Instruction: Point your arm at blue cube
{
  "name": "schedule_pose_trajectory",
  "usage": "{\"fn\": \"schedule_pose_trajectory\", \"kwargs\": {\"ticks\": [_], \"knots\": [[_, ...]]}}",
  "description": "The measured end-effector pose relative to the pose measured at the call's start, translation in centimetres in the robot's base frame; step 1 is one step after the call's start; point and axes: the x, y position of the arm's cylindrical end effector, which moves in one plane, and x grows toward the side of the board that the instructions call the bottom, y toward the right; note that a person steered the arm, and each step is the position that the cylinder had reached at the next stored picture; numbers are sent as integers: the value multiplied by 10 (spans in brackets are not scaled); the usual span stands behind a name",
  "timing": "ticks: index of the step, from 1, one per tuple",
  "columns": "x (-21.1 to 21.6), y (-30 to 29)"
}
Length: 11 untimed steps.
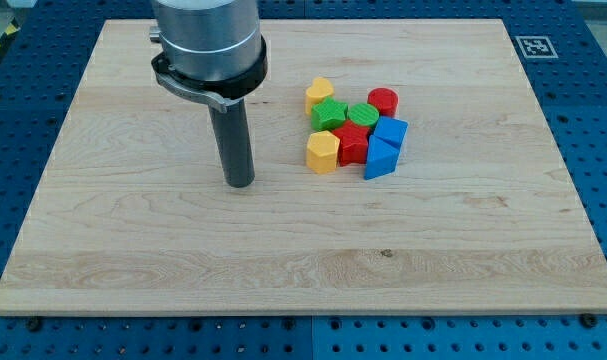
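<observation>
Tip [240, 184] resting on surface [133, 250], left of cluster. Blue cube [390, 131] at cluster's right edge (touching blue wedge [379, 159]). No pincer fitted; state indeterminable.

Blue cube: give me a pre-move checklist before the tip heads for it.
1. My tip visible on the wooden board: ok.
2. Blue cube located, at the cluster's right edge: ok.
3. Tip already at the cube: not ok, it stands apart to the view's left.
4. Straight path free: not ok, the yellow block and red block lie between.
5. Cube distinct from the blue wedge-like block just below it: ok.
6. Cube touching its neighbours: cannot tell.
</observation>
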Motion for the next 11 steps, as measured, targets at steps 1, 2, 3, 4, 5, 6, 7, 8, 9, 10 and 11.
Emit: {"fn": "schedule_pose_trajectory", "kwargs": {"ticks": [1,2,3,4,5,6,7,8,9,10,11], "knots": [[13,19],[69,101],[86,220],[36,335],[-11,339],[-14,339],[-40,319],[-47,289],[-44,268],[-44,242],[-44,207]]}}
